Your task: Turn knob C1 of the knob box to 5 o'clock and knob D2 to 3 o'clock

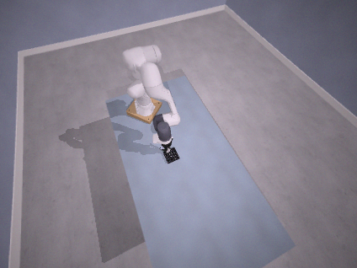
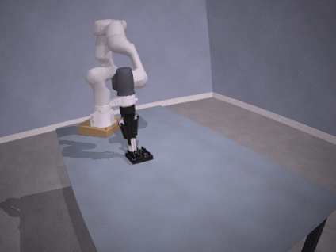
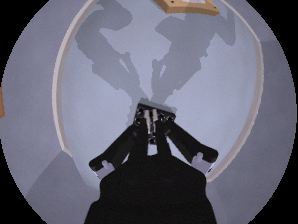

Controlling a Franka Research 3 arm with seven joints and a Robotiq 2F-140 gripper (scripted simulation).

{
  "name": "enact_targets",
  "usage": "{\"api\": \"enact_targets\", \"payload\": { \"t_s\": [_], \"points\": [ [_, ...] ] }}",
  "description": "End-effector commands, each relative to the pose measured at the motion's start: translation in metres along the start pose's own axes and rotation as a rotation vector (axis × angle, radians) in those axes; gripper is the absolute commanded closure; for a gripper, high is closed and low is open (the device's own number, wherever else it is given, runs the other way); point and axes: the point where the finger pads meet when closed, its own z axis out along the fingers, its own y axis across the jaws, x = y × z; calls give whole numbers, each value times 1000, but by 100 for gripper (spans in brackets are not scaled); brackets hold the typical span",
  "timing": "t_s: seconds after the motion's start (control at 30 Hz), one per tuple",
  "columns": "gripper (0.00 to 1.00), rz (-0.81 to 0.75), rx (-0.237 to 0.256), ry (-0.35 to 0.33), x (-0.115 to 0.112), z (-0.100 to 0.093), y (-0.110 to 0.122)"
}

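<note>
The white arm (image 2: 115, 59) rises from its base, folds over at the elbow and reaches down, its dark grey wrist (image 2: 124, 81) tilted a little off vertical. The claw (image 2: 133, 150) points downward with its fingers drawn nearly together, gripping a knob (image 3: 152, 149) between their tips.
</note>
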Motion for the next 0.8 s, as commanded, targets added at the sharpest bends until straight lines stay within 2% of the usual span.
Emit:
{"api": "enact_targets", "payload": {
  "t_s": [0.0,0.33,0.77],
  "points": [
    [95,155,17,9,-1,1,2],
    [95,304,18,8,-1,1,2],
    [95,425,18,7,-1,1,2]
  ]
}}
